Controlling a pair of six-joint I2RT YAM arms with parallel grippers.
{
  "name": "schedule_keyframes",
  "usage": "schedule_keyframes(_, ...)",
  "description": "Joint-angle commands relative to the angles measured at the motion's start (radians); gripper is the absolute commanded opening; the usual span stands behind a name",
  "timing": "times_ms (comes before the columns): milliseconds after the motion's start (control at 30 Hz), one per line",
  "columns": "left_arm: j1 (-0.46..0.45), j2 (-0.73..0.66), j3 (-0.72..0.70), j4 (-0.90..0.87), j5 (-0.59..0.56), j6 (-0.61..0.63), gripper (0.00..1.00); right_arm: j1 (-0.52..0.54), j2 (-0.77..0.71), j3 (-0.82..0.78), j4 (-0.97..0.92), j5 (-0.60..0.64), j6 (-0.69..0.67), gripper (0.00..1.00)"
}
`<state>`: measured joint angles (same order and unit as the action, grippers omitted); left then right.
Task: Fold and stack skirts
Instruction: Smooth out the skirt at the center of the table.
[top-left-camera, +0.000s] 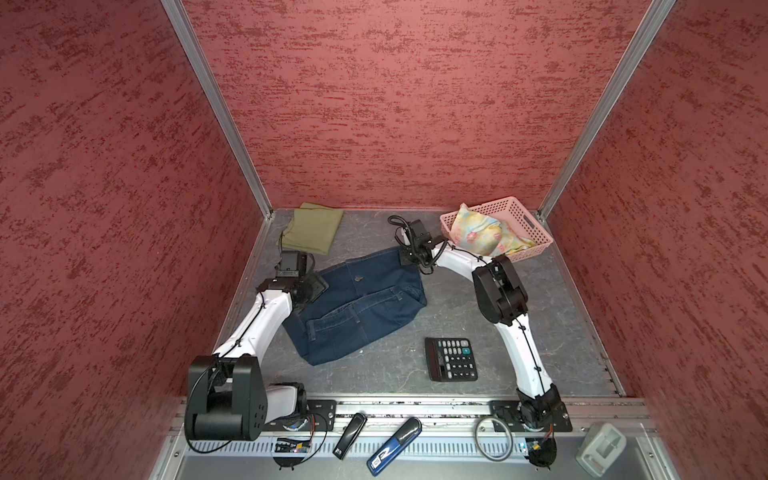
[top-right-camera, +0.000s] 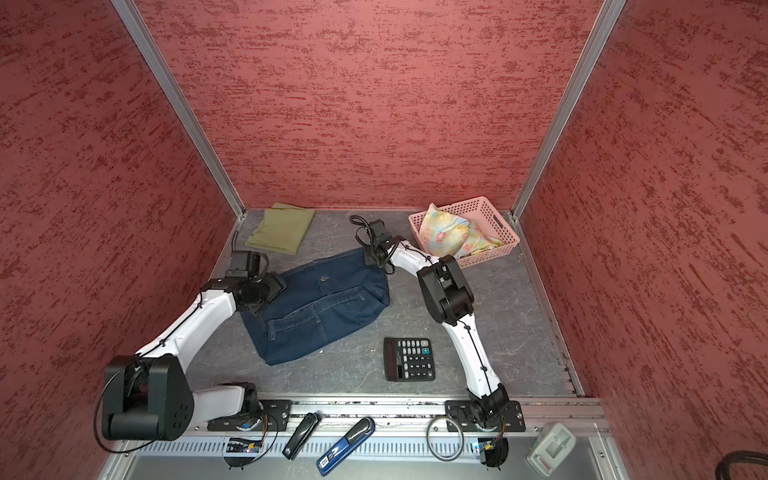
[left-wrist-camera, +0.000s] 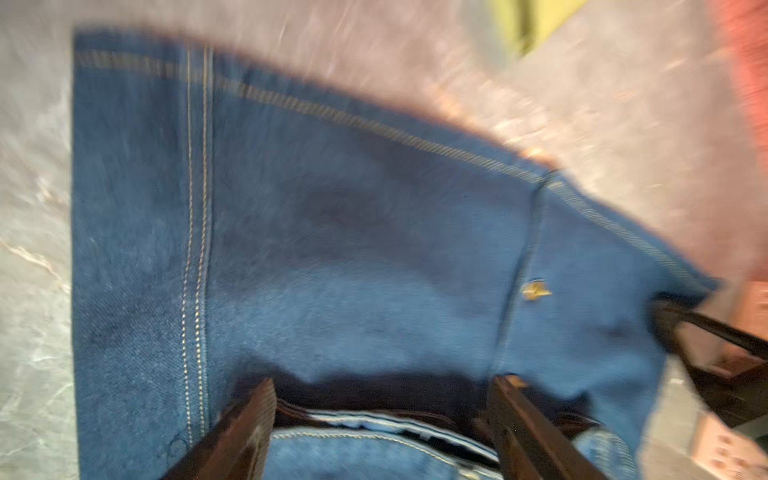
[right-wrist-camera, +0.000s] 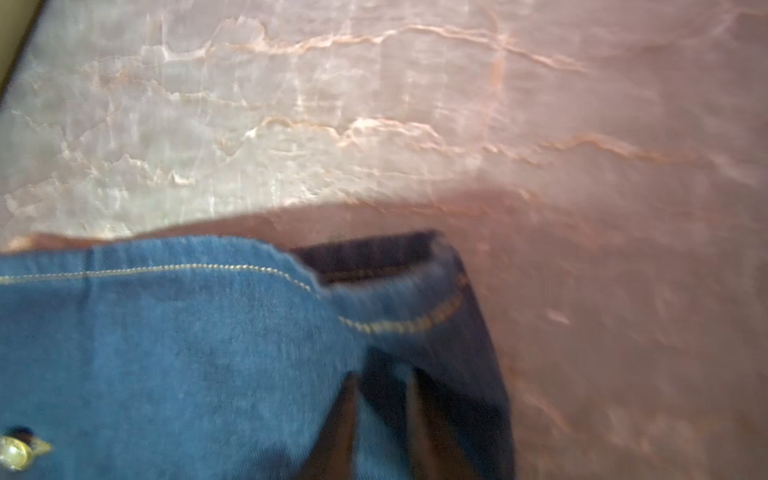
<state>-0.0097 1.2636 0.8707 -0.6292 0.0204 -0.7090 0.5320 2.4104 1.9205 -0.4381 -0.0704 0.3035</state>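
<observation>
Pinching the far corner hem of the denim skirt (top-left-camera: 361, 307), the right gripper (right-wrist-camera: 382, 376) has its fingers pressed close with a fold of cloth between them. Judged purpose: lift that corner for a fold. Left gripper (left-wrist-camera: 384, 386): fingers spread, above the skirt's left part, nothing clamped; likely lining up a matching grip. The skirt lies half doubled on the table (top-left-camera: 478, 316), between the 2 sets of fingers. Beyond the left fingertips: olive skirt (top-left-camera: 313, 228), folded flat, apart. Right of the right fingers, close by: pink basket (top-left-camera: 498, 208) holding the floral skirt (top-left-camera: 482, 237). Calculator (top-left-camera: 452, 358) sits clear of the denim; the basket is the nearer obstacle.
</observation>
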Motion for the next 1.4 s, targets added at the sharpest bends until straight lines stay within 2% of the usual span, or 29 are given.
schedule_keyframes(0, -0.008, -0.033, 0.056, -0.05, -0.018, 0.013, 0.81, -0.005, 0.098, 0.155, -0.126, -0.071, -0.029, 0.16)
schedule_keyframes(200, -0.018, -0.051, 0.089, -0.074, -0.029, 0.033, 0.81, 0.004, 0.413, 0.756, -0.359, -0.236, -0.062, 0.2)
schedule_keyframes(233, -0.019, -0.045, 0.092, -0.079, -0.03, 0.042, 0.81, 0.006, 0.432, 0.805, -0.35, -0.259, -0.064, 0.22)
schedule_keyframes(300, -0.024, -0.025, 0.101, -0.086, -0.039, 0.063, 0.81, 0.008, 0.408, 0.791, -0.259, -0.291, -0.058, 0.24)
schedule_keyframes(400, -0.034, 0.013, 0.112, -0.078, -0.049, 0.106, 0.81, 0.006, 0.289, 0.685, -0.134, -0.279, -0.082, 0.29)
schedule_keyframes(533, -0.063, 0.117, 0.172, -0.055, -0.037, 0.168, 0.81, -0.002, 0.016, 0.355, 0.107, -0.258, -0.155, 0.41)
schedule_keyframes(633, -0.109, 0.235, 0.254, -0.061, -0.06, 0.214, 0.8, -0.036, -0.184, 0.098, 0.264, -0.22, -0.107, 0.51)
schedule_keyframes(800, -0.145, 0.405, 0.351, -0.047, -0.052, 0.258, 0.72, -0.079, -0.485, -0.289, 0.411, -0.096, -0.044, 0.52)
schedule_keyframes(933, -0.185, 0.536, 0.441, -0.063, -0.089, 0.312, 0.66, -0.081, -0.692, -0.548, 0.471, -0.067, -0.011, 0.55)
schedule_keyframes(1067, -0.207, 0.625, 0.491, -0.056, -0.134, 0.335, 0.66, -0.08, -0.796, -0.688, 0.42, -0.055, 0.022, 0.55)
schedule_keyframes(1200, -0.217, 0.695, 0.525, -0.052, -0.162, 0.321, 0.66, -0.07, -0.833, -0.77, 0.372, -0.058, 0.026, 0.55)
schedule_keyframes(1367, -0.225, 0.768, 0.553, -0.022, -0.18, 0.288, 0.57, -0.009, -0.835, -0.822, 0.331, -0.048, 0.022, 0.54)
